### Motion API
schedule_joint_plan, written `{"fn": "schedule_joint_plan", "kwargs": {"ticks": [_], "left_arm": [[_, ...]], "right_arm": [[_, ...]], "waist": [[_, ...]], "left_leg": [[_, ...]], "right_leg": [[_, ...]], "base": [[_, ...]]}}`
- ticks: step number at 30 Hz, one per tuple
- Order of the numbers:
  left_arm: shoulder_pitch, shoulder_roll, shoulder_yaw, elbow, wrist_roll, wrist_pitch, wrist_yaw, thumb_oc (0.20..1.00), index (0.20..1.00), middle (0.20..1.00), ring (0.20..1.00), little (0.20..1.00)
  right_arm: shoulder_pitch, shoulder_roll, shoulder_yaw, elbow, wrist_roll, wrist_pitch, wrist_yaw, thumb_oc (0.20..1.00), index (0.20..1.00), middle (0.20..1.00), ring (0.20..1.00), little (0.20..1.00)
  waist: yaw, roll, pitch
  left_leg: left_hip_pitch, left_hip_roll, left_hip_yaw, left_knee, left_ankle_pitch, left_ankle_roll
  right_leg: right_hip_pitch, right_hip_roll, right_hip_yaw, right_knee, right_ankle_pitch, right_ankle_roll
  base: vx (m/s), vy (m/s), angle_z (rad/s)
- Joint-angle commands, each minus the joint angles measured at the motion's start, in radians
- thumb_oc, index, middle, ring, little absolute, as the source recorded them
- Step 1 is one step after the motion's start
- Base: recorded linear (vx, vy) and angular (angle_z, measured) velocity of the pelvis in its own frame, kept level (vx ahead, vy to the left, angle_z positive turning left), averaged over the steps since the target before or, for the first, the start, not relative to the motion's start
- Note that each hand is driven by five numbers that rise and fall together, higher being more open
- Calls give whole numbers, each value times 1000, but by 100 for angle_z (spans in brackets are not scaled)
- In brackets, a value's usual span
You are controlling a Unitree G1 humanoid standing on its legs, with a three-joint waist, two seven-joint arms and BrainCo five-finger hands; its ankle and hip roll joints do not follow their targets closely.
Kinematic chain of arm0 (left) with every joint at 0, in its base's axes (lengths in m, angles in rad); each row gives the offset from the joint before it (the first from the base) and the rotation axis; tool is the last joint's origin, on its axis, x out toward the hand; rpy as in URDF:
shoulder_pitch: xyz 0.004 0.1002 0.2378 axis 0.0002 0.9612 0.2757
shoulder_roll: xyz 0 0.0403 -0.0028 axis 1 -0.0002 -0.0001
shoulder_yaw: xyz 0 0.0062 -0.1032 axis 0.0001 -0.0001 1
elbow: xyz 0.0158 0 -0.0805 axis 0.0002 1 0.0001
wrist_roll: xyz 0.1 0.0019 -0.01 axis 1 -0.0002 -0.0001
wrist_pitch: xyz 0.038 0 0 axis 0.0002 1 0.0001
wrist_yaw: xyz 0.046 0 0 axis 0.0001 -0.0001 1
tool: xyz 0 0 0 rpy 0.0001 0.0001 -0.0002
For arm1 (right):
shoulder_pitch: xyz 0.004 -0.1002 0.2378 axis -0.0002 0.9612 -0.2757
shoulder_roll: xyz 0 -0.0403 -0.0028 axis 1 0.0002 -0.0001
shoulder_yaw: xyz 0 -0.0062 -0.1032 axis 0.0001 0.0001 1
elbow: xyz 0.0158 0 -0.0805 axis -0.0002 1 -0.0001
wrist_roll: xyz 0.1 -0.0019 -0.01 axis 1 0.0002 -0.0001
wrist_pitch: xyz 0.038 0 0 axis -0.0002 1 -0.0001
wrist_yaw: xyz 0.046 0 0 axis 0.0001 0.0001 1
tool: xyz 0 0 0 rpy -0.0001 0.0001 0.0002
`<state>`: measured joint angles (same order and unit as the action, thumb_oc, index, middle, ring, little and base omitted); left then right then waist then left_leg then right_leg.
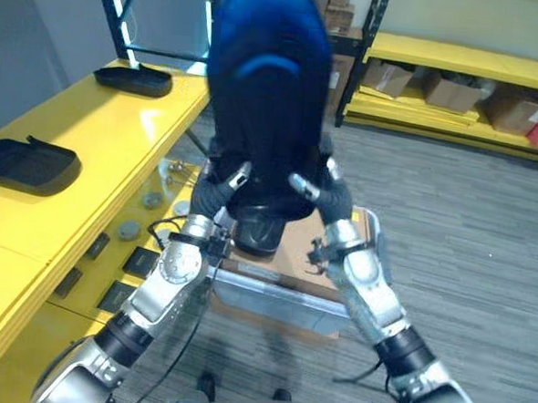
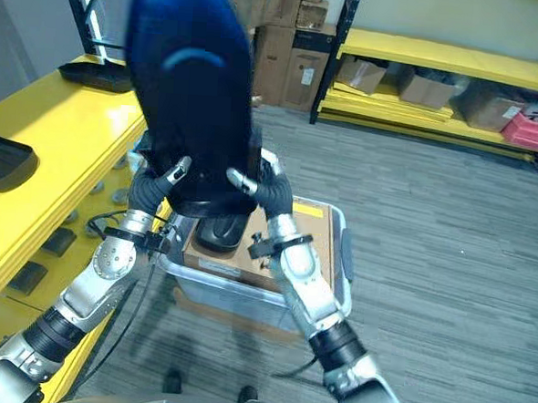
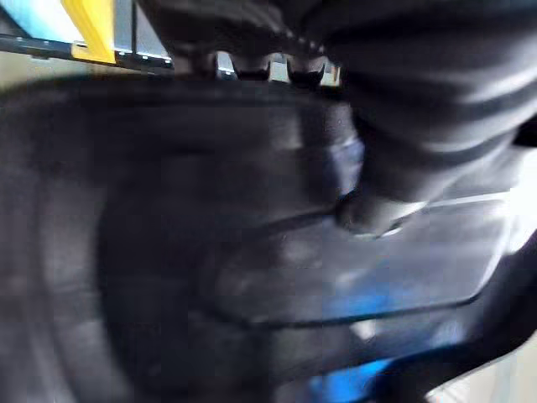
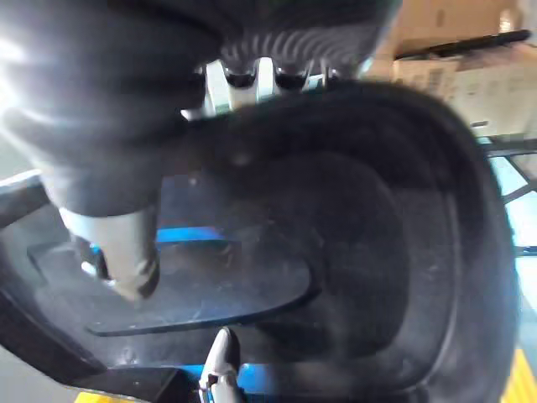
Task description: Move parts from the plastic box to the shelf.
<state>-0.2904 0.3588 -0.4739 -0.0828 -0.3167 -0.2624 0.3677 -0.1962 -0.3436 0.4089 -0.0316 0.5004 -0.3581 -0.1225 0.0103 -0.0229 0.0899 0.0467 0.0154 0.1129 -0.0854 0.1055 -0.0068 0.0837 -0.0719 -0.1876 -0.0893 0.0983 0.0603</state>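
Observation:
A large dark blue-black moulded part (image 1: pixel 267 92) is held up close in front of me, above the plastic box (image 1: pixel 281 298). My left hand (image 1: pixel 216 194) grips its lower left edge and my right hand (image 1: pixel 329 198) its lower right edge. In the left wrist view the fingers (image 3: pixel 252 63) hook over the part's rim (image 3: pixel 168 252) and the thumb presses inside. The right wrist view shows the same: fingers (image 4: pixel 260 80) over the rim, thumb (image 4: pixel 117 252) on the part's inner face (image 4: pixel 377 210). Another black part (image 1: pixel 253 233) lies in the box on cardboard.
A yellow shelf (image 1: pixel 90 145) runs along my left, with two black parts (image 1: pixel 27 162) (image 1: pixel 135 79) on top and small dark pieces (image 1: pixel 126 229) on a lower level. A far yellow rack (image 1: pixel 459 85) holds cardboard boxes. Grey carpet lies to the right.

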Motion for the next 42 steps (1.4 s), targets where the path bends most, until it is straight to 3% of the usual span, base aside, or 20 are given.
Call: {"fn": "schedule_joint_plan", "kwargs": {"ticks": [1,6,8,13,14,16,17,18,20,21,24,28,32,33,36,39,40,42], "left_arm": [[-111,15,153,47,175,-124,135,200,200,200,200,200],[-63,81,238,62,329,-159,234,200,200,200,200,200],[-53,106,267,66,355,-164,261,200,200,200,200,200],[-34,140,300,61,314,-185,254,200,200,200,200,200],[-35,139,301,58,296,-191,250,200,200,200,200,200],[-34,132,306,48,276,-196,241,200,200,200,200,200],[-27,125,311,34,236,-212,221,200,200,200,200,200],[-17,113,320,14,201,-216,191,200,200,200,200,200],[-13,107,325,3,195,-217,183,200,200,200,200,200],[5,90,337,-28,161,-226,141,200,200,200,200,200],[34,66,363,-75,131,-221,83,200,200,200,200,200],[81,58,403,-154,129,-143,76,200,200,200,200,200],[96,57,424,-185,136,-114,88,200,200,200,200,200],[114,61,447,-207,130,-97,87,200,200,200,200,200],[162,68,486,-237,108,-96,76,200,200,200,200,200],[224,70,527,-243,44,-122,6,200,200,200,200,200],[232,66,527,-233,21,-139,-42,200,200,200,200,200],[227,61,520,-214,9,-154,-74,200,200,200,200,200]], "right_arm": [[87,-8,-85,-113,3,-145,23,1000,1000,1000,1000,1000],[198,-10,-241,-4,23,-178,34,1000,1000,1000,1000,1000],[227,-13,-279,80,45,-163,47,1000,1000,1000,1000,1000],[274,-12,-300,344,36,-58,69,1000,1000,1000,1000,1000],[277,-14,-298,407,51,-12,97,1000,1000,1000,1000,1000],[279,-18,-287,543,20,11,114,1000,1000,1000,1000,1000],[287,-18,-274,643,65,129,166,1000,1000,1000,1000,1000],[291,-11,-275,778,35,135,213,1000,1000,1000,1000,1000],[288,-9,-274,817,18,194,240,1000,1000,1000,1000,1000],[280,11,-258,979,-20,314,324,1000,1000,1000,1000,1000],[265,37,-225,1135,-87,354,364,1000,1000,1000,1000,1000],[216,68,-183,1256,-142,524,364,1000,1000,1000,1000,1000],[185,70,-149,1272,-200,548,374,1000,1000,1000,1000,1000],[162,69,-121,1281,-238,538,386,1000,1000,1000,1000,1000],[137,66,-97,1270,-272,529,395,1000,1000,1000,1000,1000],[128,66,-88,1254,-274,536,386,1000,1000,1000,1000,1000],[130,68,-94,1246,-242,553,370,1000,1000,1000,1000,1000],[128,67,-107,1243,-225,562,352,1000,1000,1000,1000,1000]], "waist": [[-36,-8,20],[-74,-6,28],[-86,-6,30],[-91,-9,29],[-88,-10,30],[-79,-12,31],[-70,-14,34],[-57,-15,36],[-51,-16,38],[-27,-19,42],[10,-20,51],[80,-12,64],[124,0,88],[159,8,107],[200,16,119],[228,22,130],[223,19,132],[204,14,136]], "left_leg": [[75,31,27,-2,-172,-21],[85,34,49,-2,-177,-19],[88,34,54,-2,-180,-19],[91,32,60,-2,-185,-20],[91,30,56,-2,-187,-20],[89,28,49,-2,-190,-22],[87,28,41,-2,-193,-24],[87,27,30,-2,-194,-26],[87,26,23,-2,-195,-26],[87,25,7,-2,-196,-26],[87,28,-17,-2,-190,-29],[88,41,-49,1,-166,-47],[56,46,-86,15,-142,-59],[35,51,-121,22,-128,-73],[12,54,-148,16,-101,-92],[1,70,-78,21,-84,-113],[4,87,16,46,-99,-122],[-9,103,143,129,-129,-106]], "right_leg": [[54,-33,-26,2,-126,48],[52,-32,-11,2,-129,51],[50,-33,-7,2,-131,53],[51,-37,-6,2,-133,56],[51,-38,-6,2,-133,55],[52,-38,-9,2,-135,54],[54,-38,-15,2,-136,53],[59,-40,-21,2,-137,52],[61,-40,-23,2,-138,52],[68,-40,-35,2,-142,47],[80,-40,-56,2,-146,40],[106,-40,-121,6,-156,23],[104,-39,-155,39,-176,4],[103,-36,-182,65,-201,-7],[107,-31,-227,68,-210,-17],[134,-40,-319,63,-210,-16],[153,-46,-363,70,-223,-12],[149,-68,-429,97,-217,-13]], "base": [[2,35,-10],[0,33,-19],[6,29,-23],[8,10,-4],[0,0,0],[10,-18,1],[28,-63,2],[29,-65,3],[25,-79,10],[26,-105,25],[30,-111,22],[52,-117,43],[-39,-59,41],[-66,-73,66],[-39,-68,61],[3,4,83],[15,47,160],[-50,126,170]]}}
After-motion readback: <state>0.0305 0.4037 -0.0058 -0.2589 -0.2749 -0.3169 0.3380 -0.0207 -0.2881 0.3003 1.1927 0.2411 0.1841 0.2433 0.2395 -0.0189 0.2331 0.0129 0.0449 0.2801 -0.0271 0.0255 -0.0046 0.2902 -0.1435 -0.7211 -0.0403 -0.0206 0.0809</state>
